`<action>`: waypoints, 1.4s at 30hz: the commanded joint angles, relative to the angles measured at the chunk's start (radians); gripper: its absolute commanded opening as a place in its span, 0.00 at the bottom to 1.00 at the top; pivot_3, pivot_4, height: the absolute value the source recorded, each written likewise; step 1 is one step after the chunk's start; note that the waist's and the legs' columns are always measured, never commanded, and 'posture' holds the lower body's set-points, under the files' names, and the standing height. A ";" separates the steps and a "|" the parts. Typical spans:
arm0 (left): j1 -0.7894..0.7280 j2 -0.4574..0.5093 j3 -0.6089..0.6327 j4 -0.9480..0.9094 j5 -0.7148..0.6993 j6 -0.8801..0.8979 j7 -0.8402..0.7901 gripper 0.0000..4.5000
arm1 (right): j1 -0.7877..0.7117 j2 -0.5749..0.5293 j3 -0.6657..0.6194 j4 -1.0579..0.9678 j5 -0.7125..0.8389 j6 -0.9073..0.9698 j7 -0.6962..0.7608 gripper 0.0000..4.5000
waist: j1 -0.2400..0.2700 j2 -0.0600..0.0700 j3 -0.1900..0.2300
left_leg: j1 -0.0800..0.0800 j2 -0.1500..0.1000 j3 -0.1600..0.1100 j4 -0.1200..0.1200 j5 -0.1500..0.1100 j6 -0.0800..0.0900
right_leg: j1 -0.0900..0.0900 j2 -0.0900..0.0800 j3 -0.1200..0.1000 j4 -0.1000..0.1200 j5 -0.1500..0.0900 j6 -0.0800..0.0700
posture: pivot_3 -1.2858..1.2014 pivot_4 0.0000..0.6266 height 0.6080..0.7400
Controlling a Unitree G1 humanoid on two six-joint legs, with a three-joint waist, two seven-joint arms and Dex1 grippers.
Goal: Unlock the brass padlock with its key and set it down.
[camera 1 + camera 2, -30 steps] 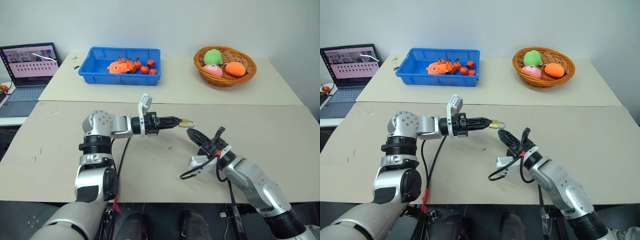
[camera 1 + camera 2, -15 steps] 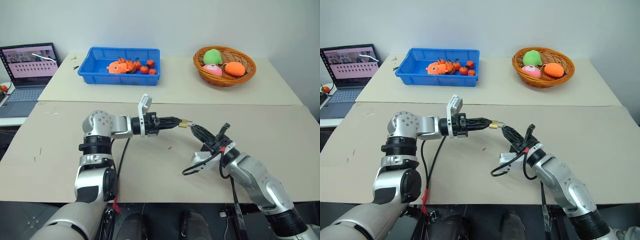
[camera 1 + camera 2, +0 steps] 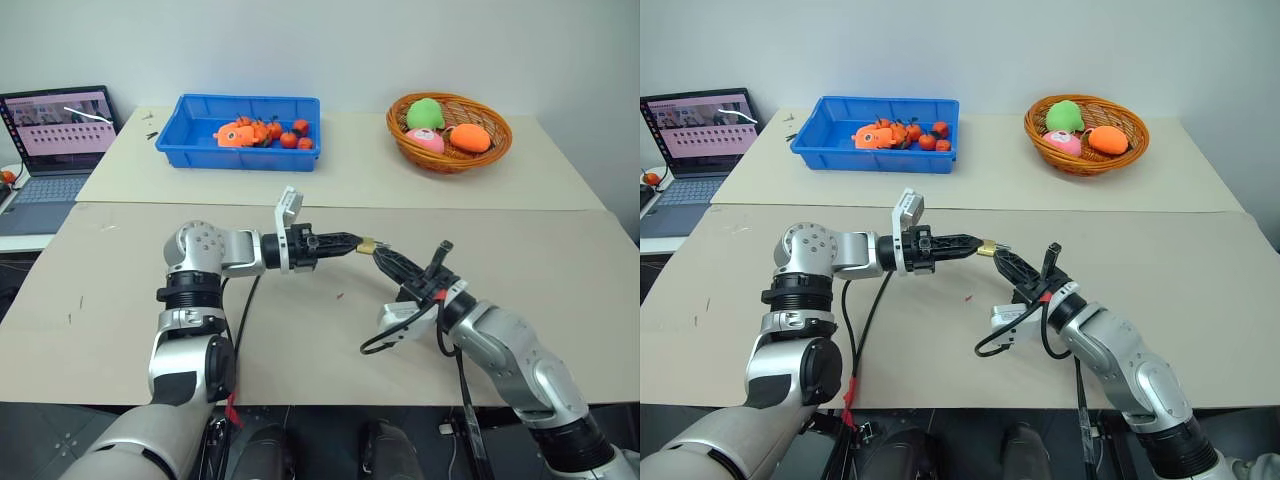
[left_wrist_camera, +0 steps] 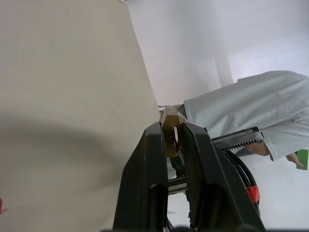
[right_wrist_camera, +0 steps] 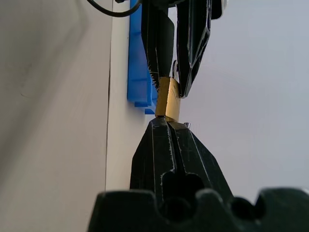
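Note:
The brass padlock [image 3: 368, 244] hangs over the middle of the near table, with my left gripper [image 3: 358, 242] shut on its gold body, fingers level and pointing right. In the left wrist view the padlock [image 4: 170, 118] sticks out past the two black fingers [image 4: 152, 159]. My right gripper [image 3: 382, 253] comes up from the lower right, shut, with its tips against the end of the padlock [image 5: 169, 99]. A tiny silvery sliver, the key [image 5: 187, 125], shows at those pinched tips; the rest of it is hidden.
A blue tray [image 3: 200, 150] with orange fruits [image 3: 262, 132] stands at the back left, a wicker basket [image 3: 452, 163] of plush fruit at the back right. A laptop [image 3: 55, 130] sits far left. A red speck [image 3: 340, 296] lies below the padlock. A person's sleeve [image 4: 251, 96] is beyond.
My right gripper has moved up and to the left, from just below the padlock until its shut tips meet the padlock's end. The left gripper and padlock have stayed still.

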 commanded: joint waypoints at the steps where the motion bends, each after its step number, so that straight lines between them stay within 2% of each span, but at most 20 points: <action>1: 0.004 -0.004 -0.007 -0.029 -0.025 -0.002 -0.011 0.07 | -0.035 0.000 -0.047 -0.041 0.033 0.006 -0.001 0.00 | 0.000 0.000 0.000 | 0.000 0.000 0.000 0.000 0.000 0.000 | 0.000 0.000 0.000 0.000 0.000 0.000 | 0.52 0.24 0.64; 27: 0.021 0.006 -0.015 -0.066 -0.030 0.002 -0.011 0.07 | -0.086 0.001 -0.064 0.024 0.040 0.011 -0.015 0.00 | 0.000 0.000 0.000 | 0.000 0.000 0.000 0.000 0.000 0.000 | 0.000 0.000 0.000 0.000 0.001 -0.002 | 0.52 0.24 0.64; 31: 0.054 0.032 -0.092 -0.133 -0.025 -0.022 -0.060 0.07 | -0.094 0.001 -0.059 0.032 0.045 0.013 -0.008 0.00 | -0.001 0.000 0.000 | 0.000 0.000 0.000 -0.001 0.000 0.000 | 0.000 0.000 0.000 0.000 0.001 -0.002 | 0.52 0.24 0.64; 42: 0.044 0.026 -0.074 -0.114 -0.035 -0.027 -0.054 0.07 | -0.098 -0.001 -0.053 0.053 0.044 0.010 -0.008 0.00 | 0.000 0.000 0.000 | 0.000 0.000 0.000 -0.001 0.000 0.000 | 0.000 0.000 0.000 0.000 0.002 -0.003 | 0.52 0.24 0.64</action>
